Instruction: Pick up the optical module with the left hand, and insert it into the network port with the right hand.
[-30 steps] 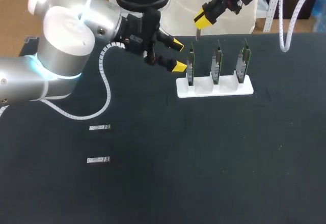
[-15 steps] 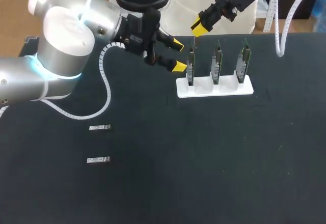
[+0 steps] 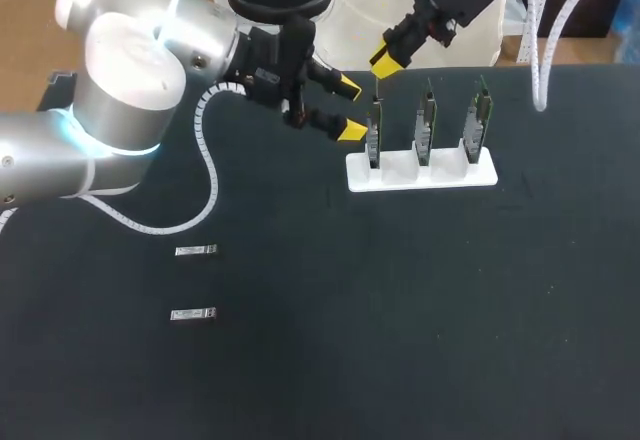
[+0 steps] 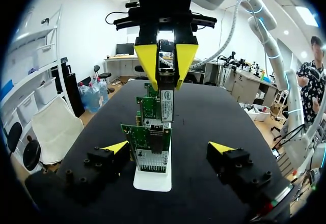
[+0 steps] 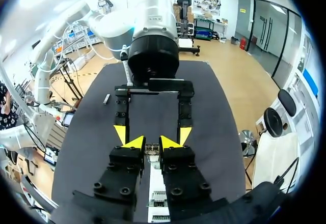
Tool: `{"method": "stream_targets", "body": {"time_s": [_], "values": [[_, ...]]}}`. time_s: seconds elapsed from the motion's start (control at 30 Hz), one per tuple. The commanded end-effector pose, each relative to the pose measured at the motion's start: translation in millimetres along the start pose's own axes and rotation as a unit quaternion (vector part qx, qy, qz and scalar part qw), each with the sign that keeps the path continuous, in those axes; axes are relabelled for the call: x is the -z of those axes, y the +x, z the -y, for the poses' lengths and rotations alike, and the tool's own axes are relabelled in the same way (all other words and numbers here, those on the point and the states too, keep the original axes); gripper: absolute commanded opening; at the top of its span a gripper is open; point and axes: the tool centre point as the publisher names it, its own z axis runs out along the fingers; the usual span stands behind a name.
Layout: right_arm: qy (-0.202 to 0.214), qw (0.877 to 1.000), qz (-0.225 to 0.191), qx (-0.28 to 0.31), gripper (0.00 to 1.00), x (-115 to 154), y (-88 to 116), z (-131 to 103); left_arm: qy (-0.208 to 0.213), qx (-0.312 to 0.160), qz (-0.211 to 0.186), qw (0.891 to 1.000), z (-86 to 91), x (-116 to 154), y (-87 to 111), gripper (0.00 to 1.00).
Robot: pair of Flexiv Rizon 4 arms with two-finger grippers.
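Note:
My right gripper (image 3: pixel 386 59) is shut on a small silver optical module (image 3: pixel 376 86) that hangs just above the leftmost of three upright green network cards (image 3: pixel 373 132) in a white holder (image 3: pixel 440 173). In the left wrist view the module (image 4: pixel 166 103) points down over the nearest card (image 4: pixel 146 141), held by the right gripper (image 4: pixel 166 63). In the right wrist view the module (image 5: pixel 152 149) sits between my right gripper's (image 5: pixel 152 143) yellow tips. My left gripper (image 3: pixel 350 108) stands open and empty just left of that card, its tips either side of it in its own view (image 4: pixel 168 147).
Two more optical modules (image 3: pixel 195 251) (image 3: pixel 193 314) lie on the black table at the left. The other two cards (image 3: pixel 426 125) (image 3: pixel 476 120) stand to the right in the holder. My left arm's white cable (image 3: pixel 210 175) loops over the table.
My right gripper has moved a little lower with the module, still above the leftmost card. The left arm has stayed put.

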Motion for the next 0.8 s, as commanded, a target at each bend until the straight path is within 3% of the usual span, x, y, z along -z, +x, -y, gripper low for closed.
{"method": "stream_targets", "body": {"time_s": [0.03,0.8], "values": [[-0.006,1.0,-0.002,0.0,0.0,-2.0,-2.2,7.8,0.001,0.0,-0.002,1.0,-1.3,-0.3,-0.6,1.0],[-0.008,1.0,-0.017,-0.006,0.0,-10.2,4.1,15.7,0.001,0.0,-0.002,1.0,-1.3,-0.3,-0.6,1.0]]}}
